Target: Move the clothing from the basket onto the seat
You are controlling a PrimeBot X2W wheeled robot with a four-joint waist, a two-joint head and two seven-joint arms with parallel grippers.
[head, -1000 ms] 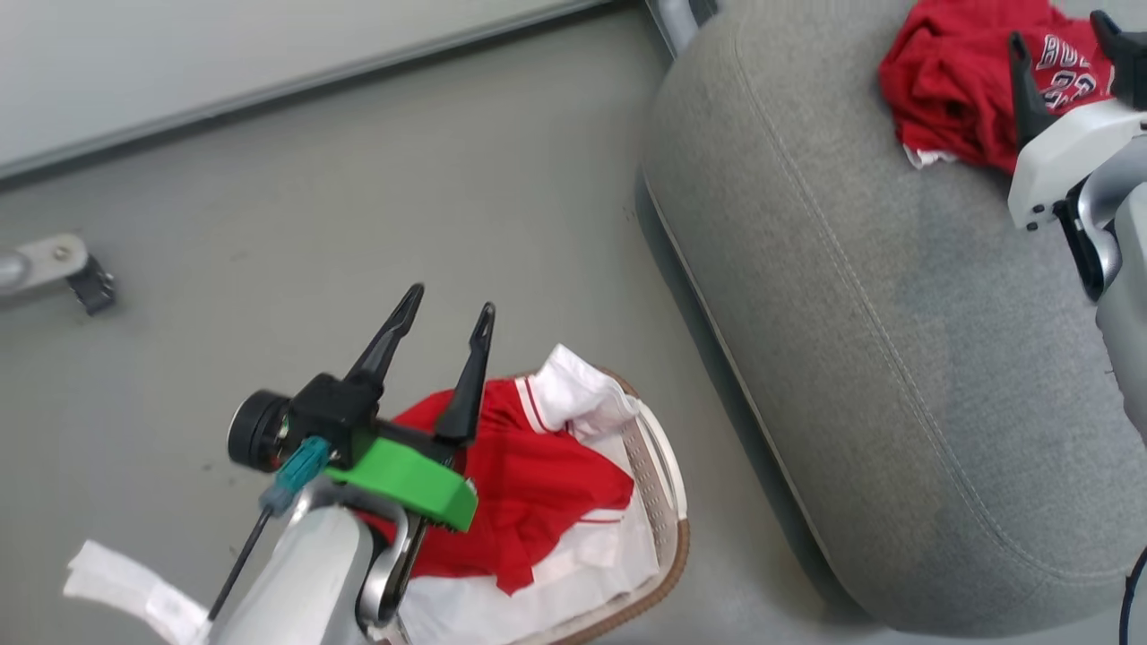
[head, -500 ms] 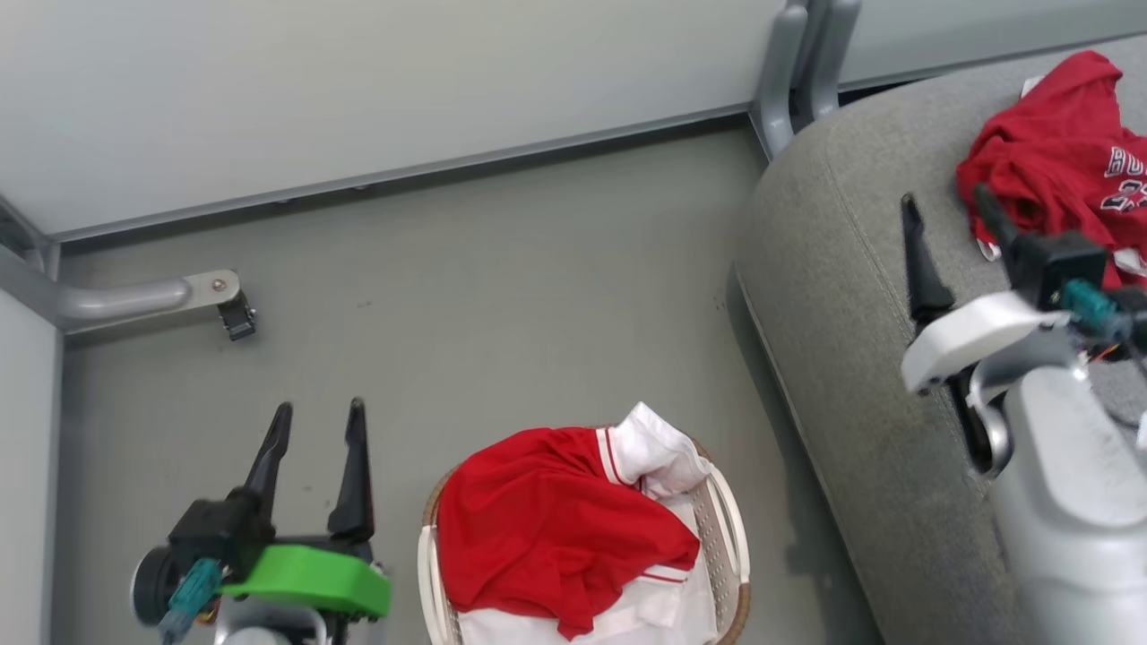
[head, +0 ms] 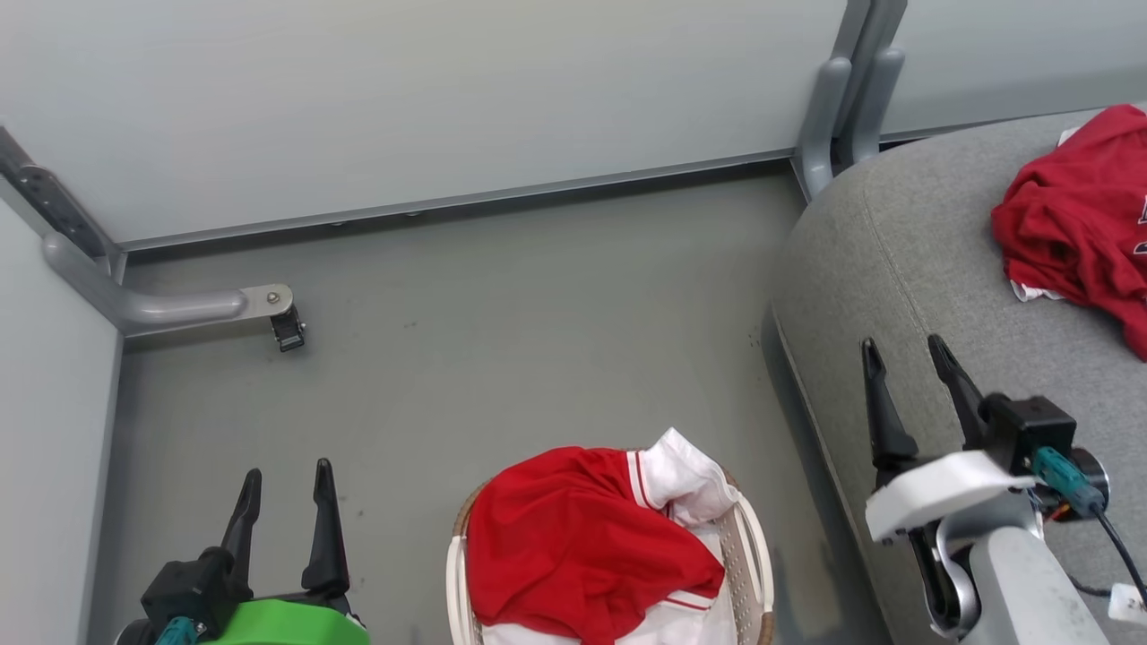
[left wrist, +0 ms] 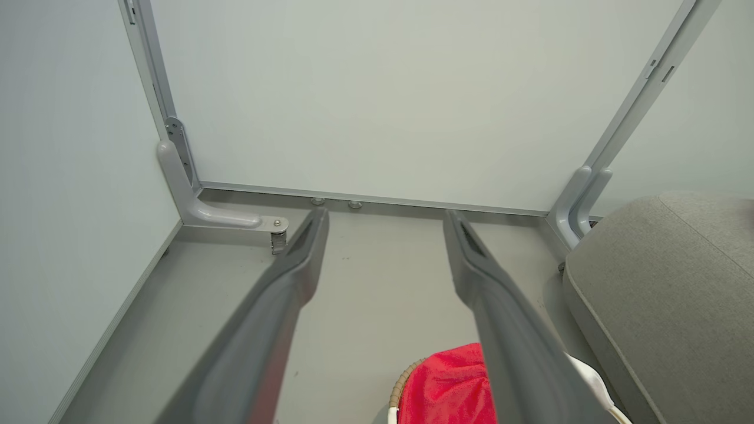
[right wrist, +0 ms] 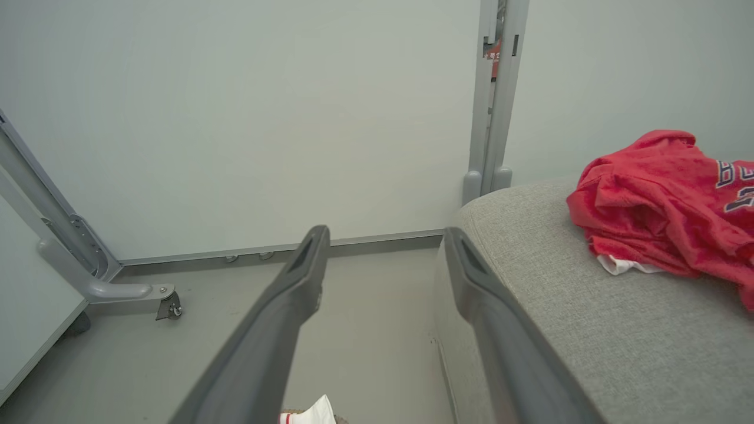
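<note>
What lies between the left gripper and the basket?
In the head view, bare grey floor lies between the left gripper and the laundry basket; nothing stands in that stretch.

basket on floor, left of seat — clothing in both.

The red garment lying on the seat bears dark, white-edged lettering, cut off by the right edge of the right wrist view; only a first letter like "B" can be made out, with part of a numeral below it; a small red label on the grey post is too small to read.
</note>
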